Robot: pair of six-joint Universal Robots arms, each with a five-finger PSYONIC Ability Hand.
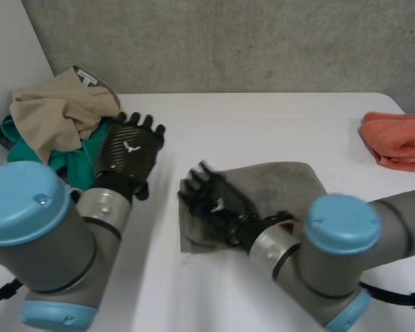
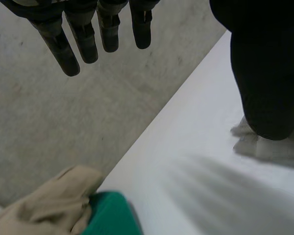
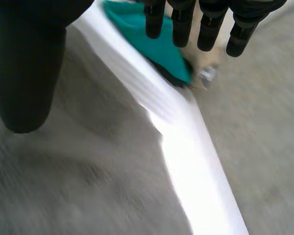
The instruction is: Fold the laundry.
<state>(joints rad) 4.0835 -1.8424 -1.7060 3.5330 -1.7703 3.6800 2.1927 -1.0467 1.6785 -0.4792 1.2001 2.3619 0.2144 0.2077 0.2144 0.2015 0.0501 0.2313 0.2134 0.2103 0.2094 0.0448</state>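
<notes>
Looks like the smoothing stage after the first fold of the grey cloth [image 1: 290,180], lying flat near the middle of the white table [image 1: 263,124], between the laundry pile [image 1: 55,131] at the robot's left and an orange cloth [image 1: 400,142] well apart at the far right edge. Shows the right hand [image 1: 211,200] over the cloth's left end, fingers [image 3: 206,27] straight and a little spread, gripping nothing, with grey fabric under the palm in the right wrist view; not pressing, just above. Shows the left hand [image 1: 130,149] raised beside the pile, off the grey cloth, fingers [image 2: 88,34] straight and apart, empty, with the beige cloth [image 1: 52,114] heaped on the teal cloth [image 1: 72,162] just beyond. To do this well: press flat with the right palm and sweep outward along the cloth to push wrinkles out before setting the next crease; bring the left hand across to the near left corner, pinch both layers, lift low, and match edge to edge before letting go. Worth minding the pile close by, and avoid dragging the whole cloth toward the table edge
</notes>
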